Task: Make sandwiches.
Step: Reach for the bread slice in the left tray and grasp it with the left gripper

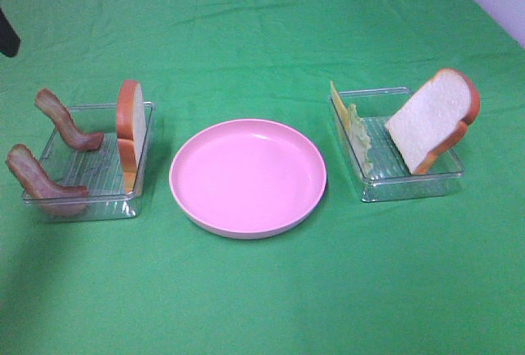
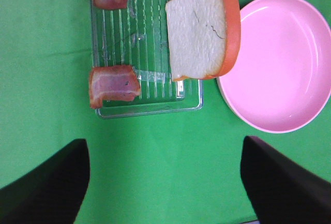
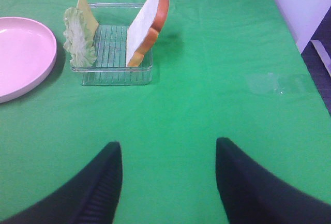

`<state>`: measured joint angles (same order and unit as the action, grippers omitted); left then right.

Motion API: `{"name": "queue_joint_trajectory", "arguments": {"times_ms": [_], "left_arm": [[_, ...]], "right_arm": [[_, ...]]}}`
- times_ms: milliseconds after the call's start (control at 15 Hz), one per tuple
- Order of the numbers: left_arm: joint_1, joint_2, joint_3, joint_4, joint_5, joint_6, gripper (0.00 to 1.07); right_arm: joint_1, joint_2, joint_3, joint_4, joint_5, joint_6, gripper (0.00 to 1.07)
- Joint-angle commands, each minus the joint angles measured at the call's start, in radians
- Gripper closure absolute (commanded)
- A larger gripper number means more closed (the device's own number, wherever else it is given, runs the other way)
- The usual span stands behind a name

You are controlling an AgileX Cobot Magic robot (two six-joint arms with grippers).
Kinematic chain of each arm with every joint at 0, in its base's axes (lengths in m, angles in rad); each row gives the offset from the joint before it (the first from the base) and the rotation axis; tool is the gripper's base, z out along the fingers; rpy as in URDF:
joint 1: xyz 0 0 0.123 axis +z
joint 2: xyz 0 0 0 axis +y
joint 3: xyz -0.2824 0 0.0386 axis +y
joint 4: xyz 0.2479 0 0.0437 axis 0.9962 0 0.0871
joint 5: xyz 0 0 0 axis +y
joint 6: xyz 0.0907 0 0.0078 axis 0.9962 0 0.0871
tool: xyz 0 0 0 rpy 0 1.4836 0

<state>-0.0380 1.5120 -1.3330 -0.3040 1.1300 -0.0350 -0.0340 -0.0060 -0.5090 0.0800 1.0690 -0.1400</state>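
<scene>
The left pincer [image 2: 164, 141] hung released, jaws wide and empty, just short of the left tray [image 2: 150, 111]. There, bacon strips [image 2: 114, 83] and the left bread slice [image 2: 199, 32] stood on edge. The right pincer [image 3: 168, 142], likewise released and empty, faced the right tray [image 3: 116, 76], which held lettuce [image 3: 78, 38], cheese [image 3: 87, 12] and a leaning right bread slice [image 3: 147, 25]. The plate [image 2: 282, 58] between the trays held nothing, so no sandwich was started. A careless nudge would probably topple the propped slices or drag a light tray along.
</scene>
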Motion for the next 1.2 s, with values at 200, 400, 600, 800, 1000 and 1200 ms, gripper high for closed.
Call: {"name": "queue_joint_trajectory", "arguments": {"times_ms": [200, 400, 600, 800, 1000, 1200], "left_arm": [[-0.183, 0.160, -0.125, 0.198, 0.055, -0.224, 0.30], [-0.286, 0.275, -0.213, 0.240, 0.071, -0.284, 0.30], [-0.300, 0.381, -0.275, 0.241, 0.056, -0.285, 0.30], [-0.300, 0.483, -0.353, 0.233, 0.056, -0.285, 0.30], [-0.300, 0.543, -0.367, 0.233, -0.005, -0.281, 0.30], [-0.300, 0.569, -0.367, 0.233, -0.045, -0.281, 0.35]], "right_arm": [[-0.006, -0.015, 0.003, 0.000, -0.008, -0.005, 0.54], [-0.006, -0.015, 0.003, 0.000, -0.008, -0.005, 0.54], [-0.006, -0.015, 0.003, 0.001, -0.008, -0.005, 0.54], [-0.006, -0.015, 0.003, 0.001, -0.008, -0.005, 0.54], [-0.006, -0.015, 0.003, 0.001, -0.008, -0.005, 0.54], [-0.006, -0.015, 0.003, 0.001, -0.008, -0.005, 0.54]]}}
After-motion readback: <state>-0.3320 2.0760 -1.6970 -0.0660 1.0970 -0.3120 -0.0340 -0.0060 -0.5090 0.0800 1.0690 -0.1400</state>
